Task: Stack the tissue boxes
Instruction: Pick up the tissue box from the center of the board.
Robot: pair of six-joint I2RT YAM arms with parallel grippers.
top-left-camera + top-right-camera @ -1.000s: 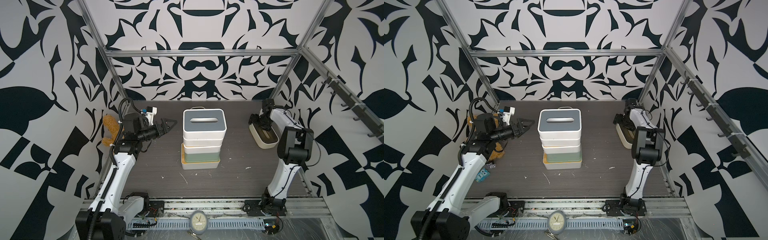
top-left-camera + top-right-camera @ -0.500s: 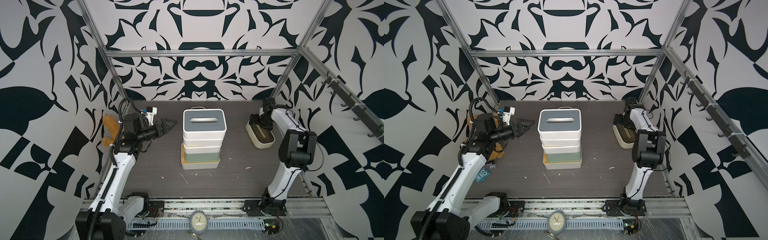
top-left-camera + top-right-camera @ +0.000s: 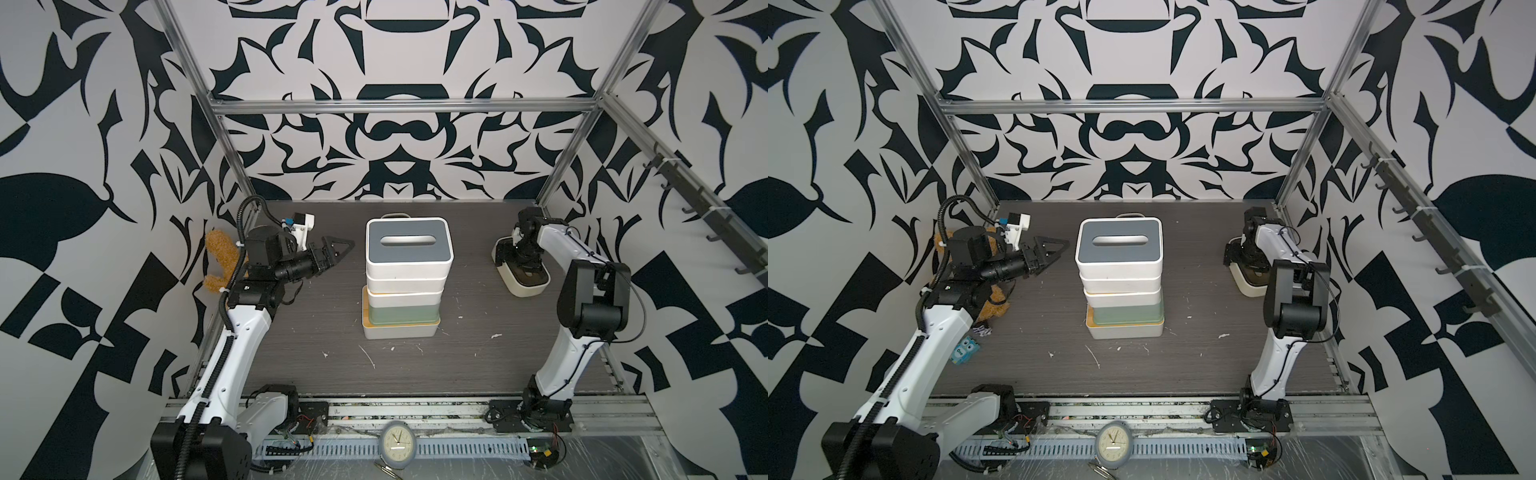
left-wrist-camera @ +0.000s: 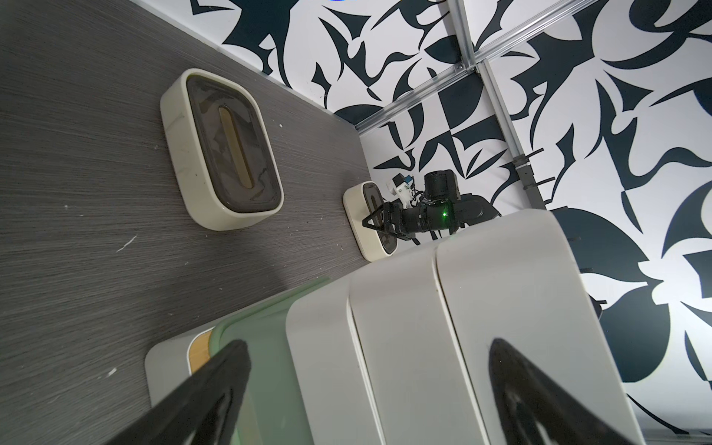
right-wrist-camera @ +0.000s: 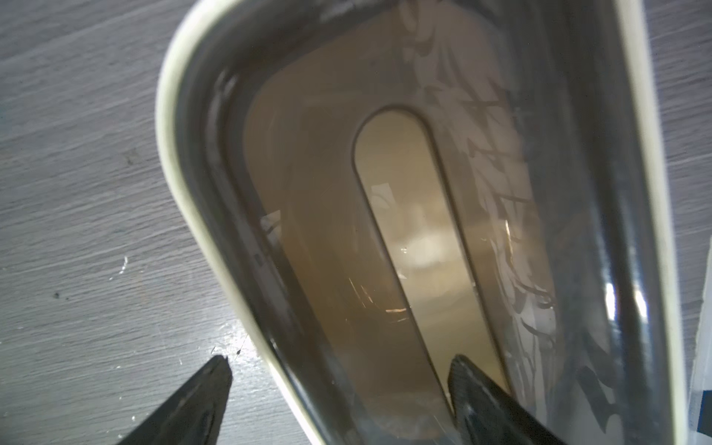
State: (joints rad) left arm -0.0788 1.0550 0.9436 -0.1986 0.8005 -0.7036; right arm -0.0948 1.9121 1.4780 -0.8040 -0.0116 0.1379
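While five slot-topped boxes (image 3: 407,286) stand stacked, two rounded cream dark-lidded boxes (image 4: 221,150) remain, left end effector (image 4: 368,345) spread, right end effector (image 5: 339,360) spread, seemingly straddling one.

1. At frame centre, the top box (image 3: 409,245) of the stack was white with a grey lid.
2. Lower in the stack were a mint green box (image 3: 401,321) and a white box (image 3: 399,341) with a bamboo-tan lid.
3. At right, the rounded box (image 3: 519,289) was cream with a dark lid.
4. The walls (image 3: 395,137) bore black-and-white leaf-like shapes, and the table (image 3: 311,340) was dark grey woodgrain.
5. At left, the plush (image 3: 218,249) was brown.
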